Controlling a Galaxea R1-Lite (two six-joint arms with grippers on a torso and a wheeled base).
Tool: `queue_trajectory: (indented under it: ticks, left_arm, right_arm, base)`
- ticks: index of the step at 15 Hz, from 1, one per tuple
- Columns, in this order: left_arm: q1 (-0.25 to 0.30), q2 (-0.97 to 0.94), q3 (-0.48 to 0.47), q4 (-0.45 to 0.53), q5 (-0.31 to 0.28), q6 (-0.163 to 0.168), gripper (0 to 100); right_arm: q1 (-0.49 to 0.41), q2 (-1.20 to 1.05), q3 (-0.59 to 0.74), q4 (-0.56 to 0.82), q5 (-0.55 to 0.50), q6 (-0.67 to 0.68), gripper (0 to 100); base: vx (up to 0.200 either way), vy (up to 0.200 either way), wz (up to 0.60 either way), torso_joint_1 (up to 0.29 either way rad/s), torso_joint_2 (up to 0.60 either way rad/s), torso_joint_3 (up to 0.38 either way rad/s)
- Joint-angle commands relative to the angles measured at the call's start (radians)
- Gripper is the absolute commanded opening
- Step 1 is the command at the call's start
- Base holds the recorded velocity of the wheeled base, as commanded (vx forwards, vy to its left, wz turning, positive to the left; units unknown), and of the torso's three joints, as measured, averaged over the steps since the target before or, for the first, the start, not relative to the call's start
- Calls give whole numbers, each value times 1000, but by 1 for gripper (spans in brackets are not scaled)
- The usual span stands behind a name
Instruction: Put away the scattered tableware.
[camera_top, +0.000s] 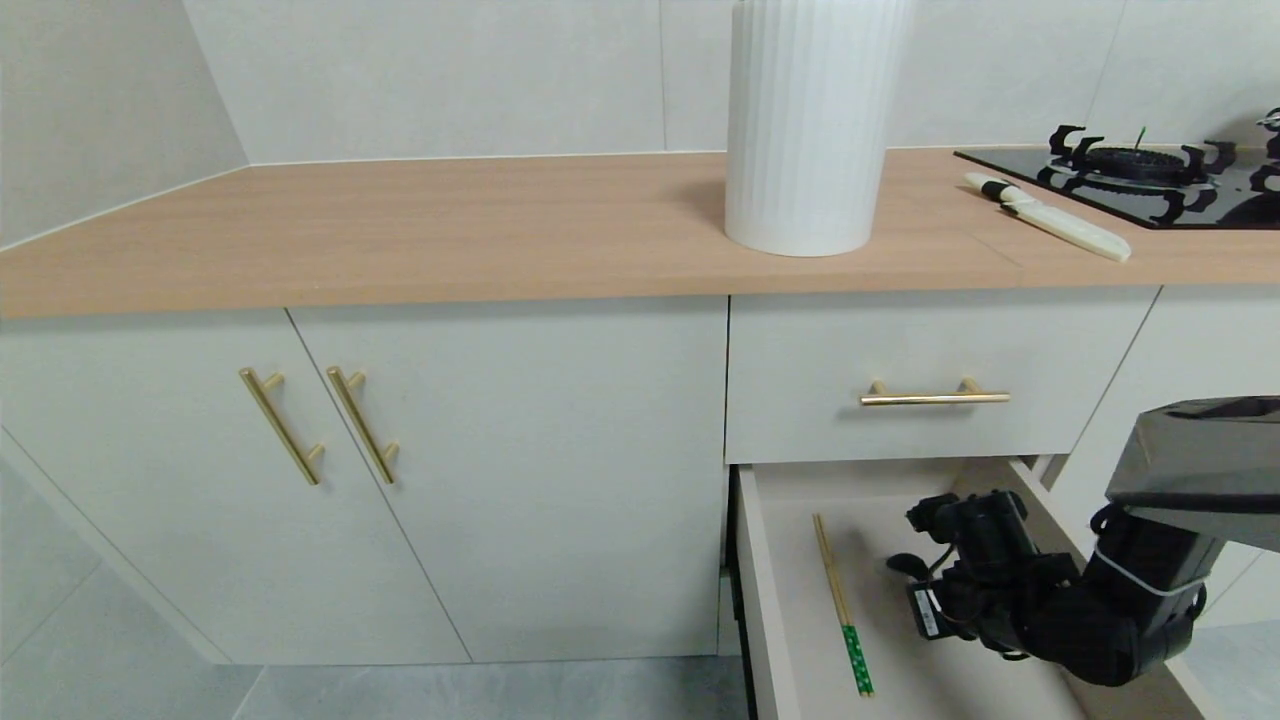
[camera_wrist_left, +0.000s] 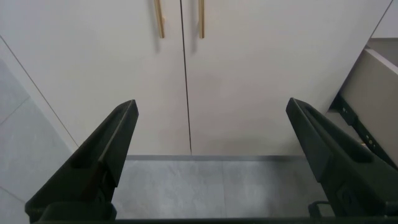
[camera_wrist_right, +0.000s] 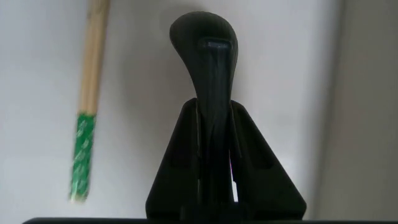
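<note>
Chopsticks (camera_top: 842, 608) lie in the open drawer (camera_top: 768, 600) nearest us. Beside them, our right gripper (camera_wrist_right: 214, 115) is clamped on a black spoon (camera_wrist_right: 204, 31). Our left gripper (camera_wrist_left: 210, 106) is spread wide, empty, facing cabinet doors (camera_wrist_left: 249, 74). Farther back, a knife (camera_top: 1050, 216) rests on the counter (camera_top: 450, 230).

Head camera above cabinets (camera_top: 500, 450); right wrist close over shared chopsticks (camera_top: 840, 603).

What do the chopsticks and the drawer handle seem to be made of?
Chopsticks: probably bamboo or wood, with a matte pale tan look and a green patterned end. Drawer handle: probably metal with a brushed gold finish, since a bright glint runs along the bar.
</note>
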Motion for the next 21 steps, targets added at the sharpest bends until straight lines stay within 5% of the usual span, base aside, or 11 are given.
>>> queue_trajectory:
  ticks: [1,9,10,21]
  left_arm:
    - [0,0,0,0,0,-1,100]
    - [0,0,0,0,0,-1,100]
    - [0,0,0,0,0,-1,100]
    - [0,0,0,0,0,-1,100]
  right_arm:
    - [0,64,-3,-7,-1,0,0]
    - [-9,103,-25,-40,-13,16,0]
    - [-9,101,-25,-40,-13,16,100]
    - [0,-94,54,-37,-13,5,100]
  base:
    - [0,0,0,0,0,0]
    - [0,0,0,0,0,0]
    - [0,0,0,0,0,0]
    - [0,0,0,0,0,0]
